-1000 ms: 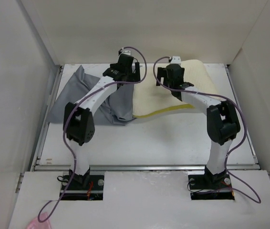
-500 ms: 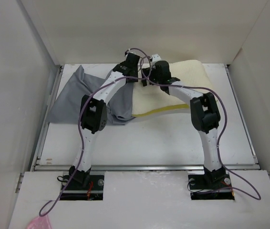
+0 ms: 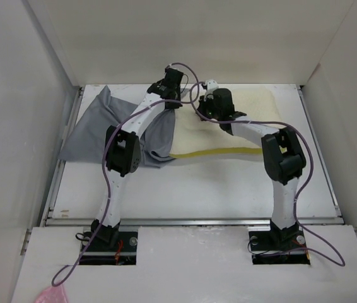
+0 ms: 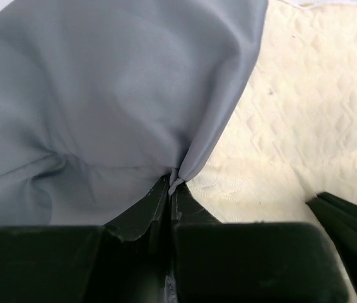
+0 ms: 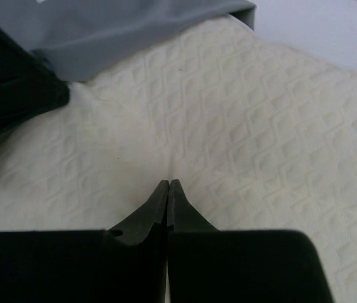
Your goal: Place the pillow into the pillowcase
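The cream pillow (image 3: 241, 123), with its yellow edge band facing front, lies at the back right of the table. Its left end sits under the edge of the grey pillowcase (image 3: 93, 129). My left gripper (image 3: 180, 101) is shut on the pillowcase's hem, and the left wrist view shows a pinch of grey cloth (image 4: 177, 180) between the tips beside the quilted pillow (image 4: 304, 107). My right gripper (image 3: 202, 112) is shut just right of it. In the right wrist view its tips (image 5: 168, 184) rest on the pillow (image 5: 248, 126) with nothing visible between them, and the pillowcase (image 5: 122, 25) lies beyond.
White walls enclose the table on the left, back and right. A metal rail (image 3: 191, 221) runs along the table's near edge. The two gripper heads are close together over the pillow's left end, and the left gripper's body (image 5: 14, 95) shows at the left of the right wrist view.
Both grippers have gone from open to shut, the left one on the pillowcase hem. The arms moved together over the pillow's left end, and the pillow's raised front edge dropped flat.
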You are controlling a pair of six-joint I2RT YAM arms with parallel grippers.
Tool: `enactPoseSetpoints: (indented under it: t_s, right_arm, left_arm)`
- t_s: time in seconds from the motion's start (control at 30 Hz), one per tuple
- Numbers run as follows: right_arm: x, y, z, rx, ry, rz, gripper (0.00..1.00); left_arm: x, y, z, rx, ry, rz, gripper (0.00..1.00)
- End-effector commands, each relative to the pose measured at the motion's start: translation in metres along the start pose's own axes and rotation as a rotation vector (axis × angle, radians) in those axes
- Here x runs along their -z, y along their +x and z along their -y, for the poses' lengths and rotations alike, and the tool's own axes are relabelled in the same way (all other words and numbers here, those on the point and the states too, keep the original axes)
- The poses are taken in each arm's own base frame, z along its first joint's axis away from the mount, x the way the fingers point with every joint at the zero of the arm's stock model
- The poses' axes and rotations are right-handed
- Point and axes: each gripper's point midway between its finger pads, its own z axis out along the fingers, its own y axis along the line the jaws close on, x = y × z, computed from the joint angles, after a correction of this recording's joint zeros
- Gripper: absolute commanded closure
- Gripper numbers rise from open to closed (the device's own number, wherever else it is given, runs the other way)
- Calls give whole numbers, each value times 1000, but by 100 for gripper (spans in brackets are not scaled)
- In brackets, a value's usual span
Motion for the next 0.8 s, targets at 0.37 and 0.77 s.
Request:
enactPoseSetpoints:
  t_s: [0.37,0.77]
  right_arm:
    - [129,102,-58,-113,-70,-160,100]
    - [173,62,-44,83,62,-82,0]
  left_arm:
    - [101,17,64,-187,195,81,100]
    - [110,21,39,-112,4,115,70]
